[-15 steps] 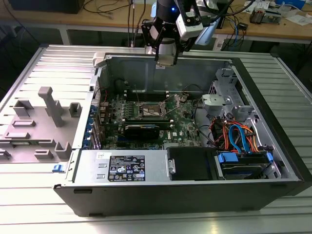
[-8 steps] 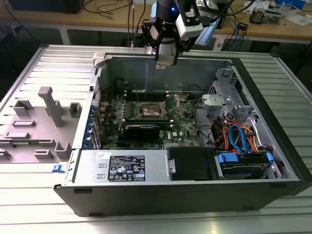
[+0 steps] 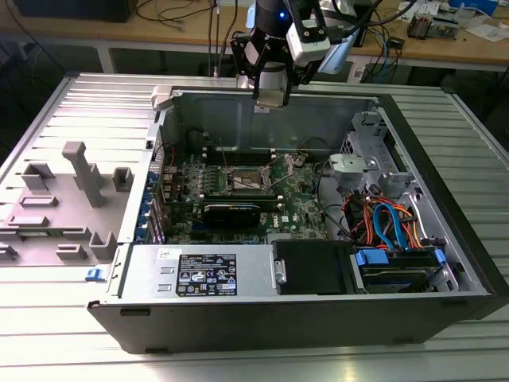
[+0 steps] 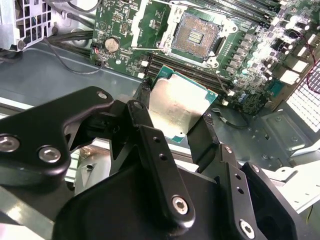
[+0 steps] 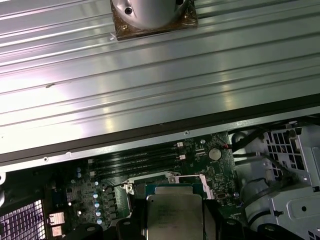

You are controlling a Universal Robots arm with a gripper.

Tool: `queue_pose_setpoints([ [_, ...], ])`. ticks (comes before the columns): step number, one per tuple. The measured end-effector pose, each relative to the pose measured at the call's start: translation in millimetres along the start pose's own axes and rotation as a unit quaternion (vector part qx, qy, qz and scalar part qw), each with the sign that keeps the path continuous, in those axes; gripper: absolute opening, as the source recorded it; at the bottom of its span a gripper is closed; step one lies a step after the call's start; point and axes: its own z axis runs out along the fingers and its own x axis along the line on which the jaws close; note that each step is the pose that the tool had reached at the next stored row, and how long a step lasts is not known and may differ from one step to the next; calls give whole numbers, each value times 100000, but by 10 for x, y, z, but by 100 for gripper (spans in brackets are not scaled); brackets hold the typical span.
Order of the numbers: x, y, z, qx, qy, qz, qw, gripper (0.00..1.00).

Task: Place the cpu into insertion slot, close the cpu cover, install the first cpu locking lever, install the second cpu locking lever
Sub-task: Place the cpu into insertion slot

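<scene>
the black two-fingered tool [image 4: 175, 104] pinches the small flat square silver-grey cpu [image 5: 175, 216] by its edges well above the open square metal-rimmed insertion slot [image 4: 196, 31], so a tilted or misaligned descent could bend the slot's contacts.

An open computer case [image 3: 278, 322] lies on a ribbed metal counter [image 3: 87, 103]. Inside it, a green circuit board [image 3: 302, 203] lies next to a silver, labelled power supply [image 3: 199, 274]. Orange and blue cables [image 3: 387, 223] bunch toward the exterior view's right. A grey plastic fixture [image 3: 83, 171] stands outside the case, on the exterior view's left. The second wrist view shows a coin battery [image 4: 111, 45] on the board.
</scene>
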Motion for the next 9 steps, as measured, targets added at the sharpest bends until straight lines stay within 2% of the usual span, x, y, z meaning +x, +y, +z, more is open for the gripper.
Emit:
queue_pose_setpoints([
  [9, 0, 0, 1, -7, -38, 434, 99999, 54],
])
